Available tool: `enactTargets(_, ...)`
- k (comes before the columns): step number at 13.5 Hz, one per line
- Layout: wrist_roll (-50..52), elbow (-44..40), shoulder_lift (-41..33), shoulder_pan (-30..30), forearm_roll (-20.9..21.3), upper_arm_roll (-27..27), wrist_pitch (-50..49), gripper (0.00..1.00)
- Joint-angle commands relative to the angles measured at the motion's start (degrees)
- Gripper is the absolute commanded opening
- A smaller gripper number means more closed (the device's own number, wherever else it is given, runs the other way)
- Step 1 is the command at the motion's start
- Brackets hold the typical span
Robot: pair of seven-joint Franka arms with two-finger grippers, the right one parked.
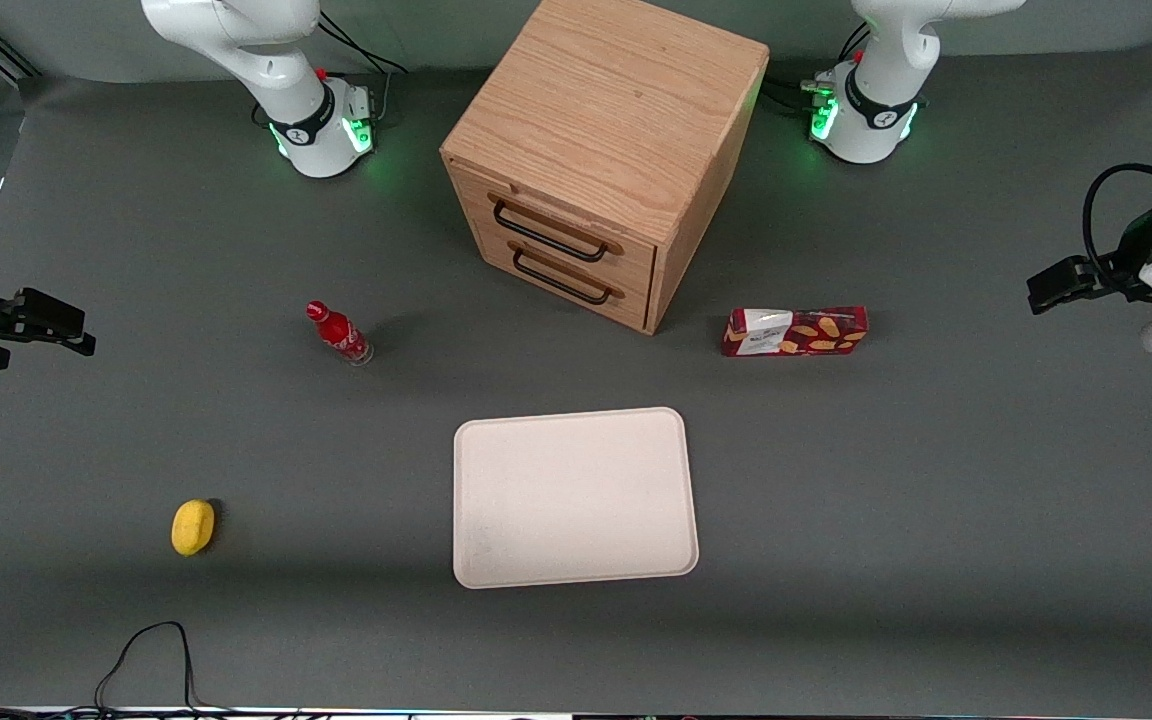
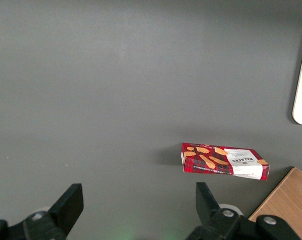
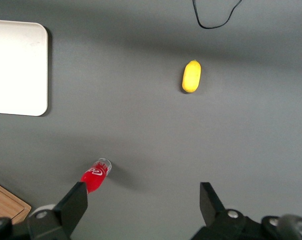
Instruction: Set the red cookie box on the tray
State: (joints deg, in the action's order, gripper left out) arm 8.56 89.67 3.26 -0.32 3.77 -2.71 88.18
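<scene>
A wooden two-drawer cabinet (image 1: 604,150) is sitting on the grey desk (image 1: 936,480). A small red bottle (image 1: 338,333) is standing nearer the camera, with a yellow lemon (image 1: 193,526) lying nearer still.

cabinet (image 1: 604,150): grained wood | tray (image 1: 573,497): matt cream | red cookie box (image 1: 795,331): printed card

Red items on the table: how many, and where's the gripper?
2. The cookie box lies beside the drawer cabinet, farther from the camera than the tray. The red bottle stands toward the parked arm's end. The gripper hovers open, apart from the box.
</scene>
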Motion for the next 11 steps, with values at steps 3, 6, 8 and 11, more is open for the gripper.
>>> enactTargets(3,0.6,-1.8,0.5,-2.2,0.5,1.2,-2.4,1.00)
enactTargets(6,0.6,-1.8,0.4,-2.2,0.4,1.2,-2.6,1.00)
enactTargets(8,0.1,-1.8,0.5,-2.1,0.3,1.2,-2.5,1.00)
enactTargets(11,0.0,-1.7,0.4,-2.2,0.1,1.1,-2.6,1.00)
